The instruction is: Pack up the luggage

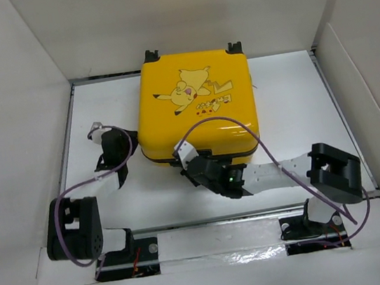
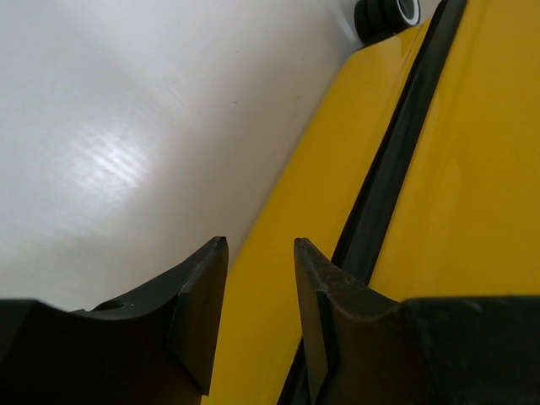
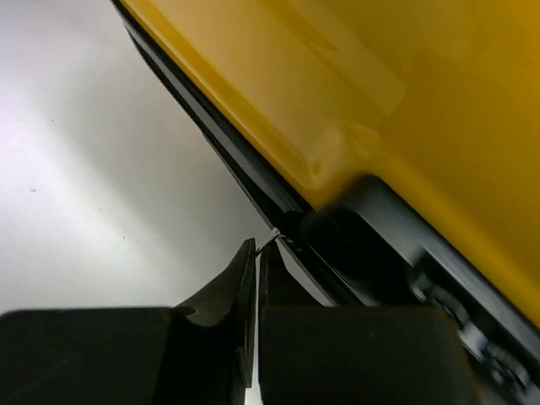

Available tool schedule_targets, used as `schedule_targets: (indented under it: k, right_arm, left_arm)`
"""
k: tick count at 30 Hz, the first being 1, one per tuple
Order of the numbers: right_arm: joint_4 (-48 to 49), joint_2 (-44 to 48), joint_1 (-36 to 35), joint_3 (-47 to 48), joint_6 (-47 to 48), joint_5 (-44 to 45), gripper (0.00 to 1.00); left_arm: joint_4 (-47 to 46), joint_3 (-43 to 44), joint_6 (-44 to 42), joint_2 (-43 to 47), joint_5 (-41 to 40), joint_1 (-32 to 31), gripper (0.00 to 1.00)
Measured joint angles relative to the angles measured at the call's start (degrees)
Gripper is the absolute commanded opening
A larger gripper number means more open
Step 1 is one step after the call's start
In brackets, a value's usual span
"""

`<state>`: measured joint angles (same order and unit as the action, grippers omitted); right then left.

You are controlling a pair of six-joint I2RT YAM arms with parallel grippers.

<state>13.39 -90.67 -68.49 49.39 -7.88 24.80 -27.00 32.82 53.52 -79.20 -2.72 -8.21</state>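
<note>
The luggage (image 1: pixel 195 106), a yellow hard-shell suitcase with a Pikachu print, lies flat and closed at the back middle of the white table. My left gripper (image 1: pixel 125 143) is beside its left front corner. In the left wrist view this gripper (image 2: pixel 260 245) is open and empty, with the yellow shell (image 2: pixel 472 169) and its black zipper seam (image 2: pixel 396 152) just ahead. My right gripper (image 1: pixel 184 163) is at the suitcase's front edge. In the right wrist view it (image 3: pixel 257 246) is shut on a thin metal zipper pull (image 3: pixel 272 236) at the black seam under the shell (image 3: pixel 380 84).
White walls (image 1: pixel 14 103) enclose the table on the left, back and right. A caster wheel (image 2: pixel 386 13) shows at the suitcase's far end. Purple cables (image 1: pixel 261 146) loop over both arms. A metal rail (image 1: pixel 215 218) runs along the near edge.
</note>
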Motion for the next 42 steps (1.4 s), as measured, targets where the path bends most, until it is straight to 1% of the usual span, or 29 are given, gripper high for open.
schedule_targets:
  k: [2, 4, 5, 6, 8, 11, 13, 14, 17, 19, 21, 22, 25, 26, 28, 29, 30, 32, 33, 35, 37, 38, 39, 42]
  right_arm:
    - [-3.56, -2.82, -1.07, 4.46, 1.44, 1.2, 0.0]
    - [-3.69, -5.92, -2.69, 8.72, 2.49, -0.68, 0.0]
    - [-2.82, -7.26, -3.96, 10.67, 2.64, -2.89, 0.0]
    - [-1.05, -8.31, -5.92, 12.17, 2.78, -6.86, 0.0]
    - [1.77, -8.83, -11.45, 13.44, 3.06, -10.88, 0.0]
    - [4.28, -4.92, -19.04, 9.55, 2.64, -13.09, 0.0]
    - [4.35, 1.18, -19.76, 3.61, 1.62, -13.29, 0.0]
    - [4.55, 5.33, -18.23, -0.33, 1.05, -13.18, 0.0]
    - [3.45, 17.79, -9.46, -9.62, -0.87, -11.63, 0.0]
    - [2.25, 24.61, -3.56, -13.62, -1.9, -9.75, 0.0]
    - [-1.16, 30.34, 0.74, -16.17, -2.84, -8.24, 0.0]
    - [-2.12, 32.63, 2.36, -16.72, -2.84, -8.02, 0.0]
    - [-8.52, 40.11, 10.08, -17.22, -2.8, -7.21, 0.0]
    - [-10.29, 42.71, 12.96, -17.22, -2.82, -6.82, 0.08]
    - [-14.34, 49.13, 20.74, -17.16, -2.78, -6.23, 0.31]
    - [-15.78, 52.06, 25.31, -16.87, -2.62, -6.32, 0.53]
    - [-17.09, 54.45, 29.57, -16.24, -2.58, -6.34, 0.62]
    - [-18.34, 56.72, 39.45, -14.21, -1.99, -6.86, 0.77]
    - [-18.29, 56.15, 44.44, -12.61, -1.75, -7.82, 0.79]
    - [-17.57, 51.19, 54.27, -8.13, -1.27, -11.54, 0.81]
    - [-14.6, 42.77, 63.54, -4.26, -1.57, -16.74, 0.83]
    - [-13.03, 38.1, 67.87, -2.69, -2.14, -19.61, 0.9]
    - [-11.13, 33.66, 71.91, -1.51, -2.95, -22.95, 0.92]
    - [-7.45, 19.63, 79.41, 1.49, -6.1, -33.4, 0.96]
  left_arm:
    - [-0.24, -3.48, -0.02, 4.15, -1.36, 0.0, 0.34]
    - [-0.7, -7.1, -0.17, 8.7, -1.55, -0.24, 0.34]
    - [-0.66, -9.07, -0.28, 11.13, -1.31, -0.87, 0.34]
    - [-0.72, -10.73, -0.39, 13.25, -0.59, -1.66, 0.34]
    - [-0.81, -13.55, -0.57, 17.31, 1.33, -4.04, 0.34]
    - [0.15, -15.72, -1.36, 21.59, 4.96, -6.64, 0.34]
    - [1.07, -16.24, -1.92, 23.5, 6.47, -7.37, 0.34]
    - [1.49, -16.33, -2.05, 24.2, 7.13, -7.48, 0.34]
    - [1.42, -17.09, -2.25, 25.73, 7.93, -7.43, 0.34]
    - [1.03, -18.25, -2.21, 26.91, 8.26, -7.43, 0.34]
    - [1.03, -18.88, -2.34, 27.69, 8.46, -7.45, 0.34]
    - [1.01, -18.95, -2.45, 27.78, 8.52, -7.45, 0.34]
    - [0.7, -18.78, -2.97, 27.5, 8.11, -7.96, 0.34]
    - [0.92, -18.36, -3.45, 27.23, 6.69, -9.03, 0.34]
    - [2.38, -16.68, -4.55, 26.1, 2.47, -12.55, 0.34]
    - [3.19, -15.65, -5.05, 25.38, 0.48, -14.43, 0.34]
    - [3.69, -14.82, -5.35, 24.61, -0.94, -16.35, 0.34]
    - [3.56, -14.08, -5.55, 23.47, -2.27, -19.3, 0.34]
    - [3.15, -14.03, -5.49, 23.1, -2.29, -20.28, 0.34]
    - [2.78, -14.05, -5.4, 23.02, -2.38, -21.16, 0.34]
    - [2.58, -14.05, -5.4, 23.12, -2.58, -21.46, 0.34]
    - [2.43, -14.05, -5.4, 23.19, -2.58, -21.46, 0.34]
    - [2.14, -14.05, -5.42, 23.28, -2.67, -21.44, 0.34]
    - [1.81, -14.08, -5.57, 24.02, -2.95, -21.44, 0.34]
